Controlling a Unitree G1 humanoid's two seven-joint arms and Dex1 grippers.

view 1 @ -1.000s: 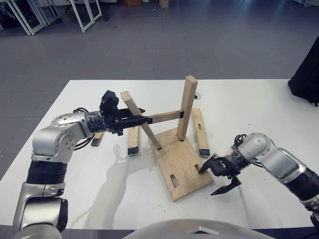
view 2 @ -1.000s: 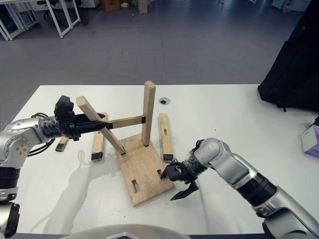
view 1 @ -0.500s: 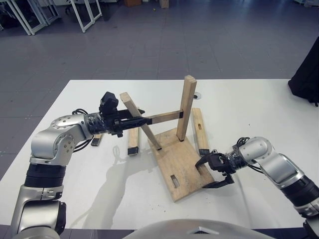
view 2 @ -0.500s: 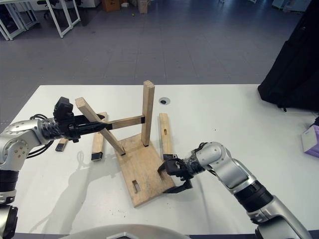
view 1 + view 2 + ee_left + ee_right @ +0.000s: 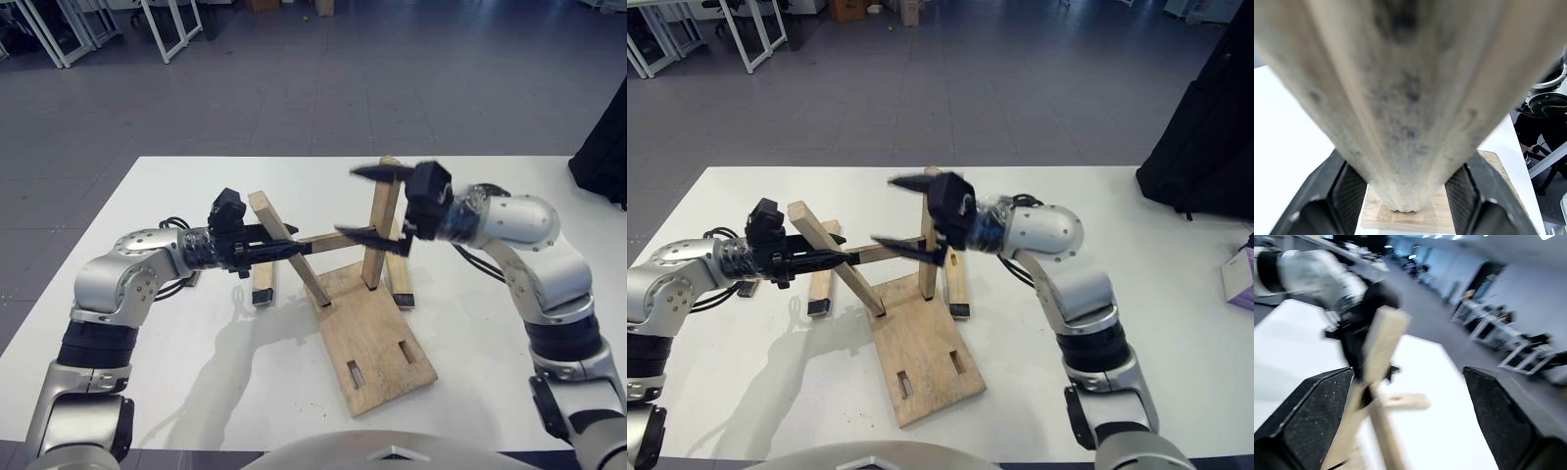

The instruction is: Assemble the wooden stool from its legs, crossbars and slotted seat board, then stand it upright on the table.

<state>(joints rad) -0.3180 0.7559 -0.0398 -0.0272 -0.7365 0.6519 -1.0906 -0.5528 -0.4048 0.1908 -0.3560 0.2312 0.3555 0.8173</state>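
On the white table [image 5: 176, 372] the seat board [image 5: 377, 338] lies flat under the slanted leg [image 5: 313, 282], the left gripper [image 5: 284, 249] squeezes the slanted leg, and the right gripper [image 5: 377, 204] gapes empty by the upright leg [image 5: 372, 264], likely light, stiff wood, best grabbed near its middle

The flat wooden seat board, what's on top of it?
An upright wooden leg and a leaning wooden leg stand at the far end of the seat board, joined by a short wooden crossbar. Two empty slots show nearer. Under the legs' feet is covered.
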